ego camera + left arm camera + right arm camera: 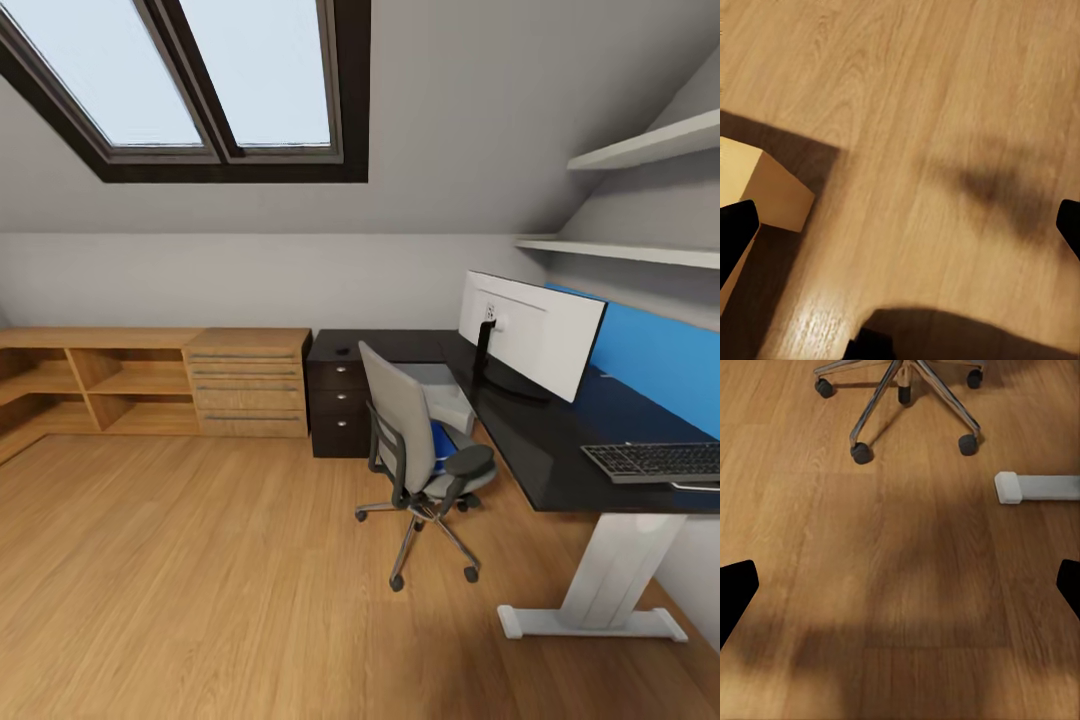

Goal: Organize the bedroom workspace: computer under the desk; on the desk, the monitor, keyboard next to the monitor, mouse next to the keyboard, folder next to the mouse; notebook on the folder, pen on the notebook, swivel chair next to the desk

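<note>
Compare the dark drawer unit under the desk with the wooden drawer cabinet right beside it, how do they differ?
The dark drawer unit is near black with small round knobs; the wooden drawer cabinet is light wood with long bar handles. The dark unit is narrower, the wooden cabinet clearly wider. The dark unit sits under the desk corner; the wooden cabinet carries its own top and joins open shelving. Both stand on the floor against the back wall, side by side, at similar height.

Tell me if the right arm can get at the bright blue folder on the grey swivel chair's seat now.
Probably not. The right gripper hangs open over bare floor, short of the swivel chair, whose backrest and armrest screen the blue folder.
</note>
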Motion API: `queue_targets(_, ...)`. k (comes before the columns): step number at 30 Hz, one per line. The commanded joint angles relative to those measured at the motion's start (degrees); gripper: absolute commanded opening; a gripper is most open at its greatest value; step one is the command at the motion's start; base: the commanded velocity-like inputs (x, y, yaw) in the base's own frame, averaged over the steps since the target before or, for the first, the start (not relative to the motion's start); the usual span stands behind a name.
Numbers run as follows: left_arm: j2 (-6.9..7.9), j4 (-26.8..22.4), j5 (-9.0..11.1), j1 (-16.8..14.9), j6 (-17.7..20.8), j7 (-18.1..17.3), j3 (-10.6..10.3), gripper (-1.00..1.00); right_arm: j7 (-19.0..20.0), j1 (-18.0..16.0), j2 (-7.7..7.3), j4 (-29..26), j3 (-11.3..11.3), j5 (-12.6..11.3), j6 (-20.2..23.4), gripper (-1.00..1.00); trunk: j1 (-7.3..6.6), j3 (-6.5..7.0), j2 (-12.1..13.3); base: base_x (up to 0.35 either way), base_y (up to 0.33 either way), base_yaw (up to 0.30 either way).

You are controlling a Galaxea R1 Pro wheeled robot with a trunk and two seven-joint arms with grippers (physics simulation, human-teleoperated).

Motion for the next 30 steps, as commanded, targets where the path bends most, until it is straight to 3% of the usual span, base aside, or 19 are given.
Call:
queue_targets(1, 0.00, -0.1, 0.1, 0.0, -0.1, 0.4, 0.0, 1.00, 0.0, 0.0, -0.01, 0.0, 0.0, 0.0, -0.2, 1.00, 0.23, -0.24, -0.4, 0.000, 0.000, 0.000)
queue_targets(7, -0.57, -1.9, 0.1, 0.0, -0.2, 8.0, -0.2, 1.00, 0.0, 0.0, 0.02, 0.0, 0.0, 0.0, -0.2, 1.00, 1.54, -1.32, -2.9, 0.000, 0.000, 0.000)
queue_targets(17, -1.59, -2.3, -0.2, 0.0, 0.2, 8.7, -0.4, 1.00, 0.0, 0.0, 0.04, 0.3, 0.0, -0.1, -0.1, 1.00, 3.74, -3.11, -6.9, 0.000, 0.012, 0.000)
queue_targets(30, -1.75, -2.3, -0.2, 0.0, -0.2, 8.7, -0.4, 1.00, -0.1, 0.0, 0.03, 0.2, 0.0, -0.1, -0.1, 1.00, 6.59, -5.45, -12.1, 0.000, 0.242, 0.000)
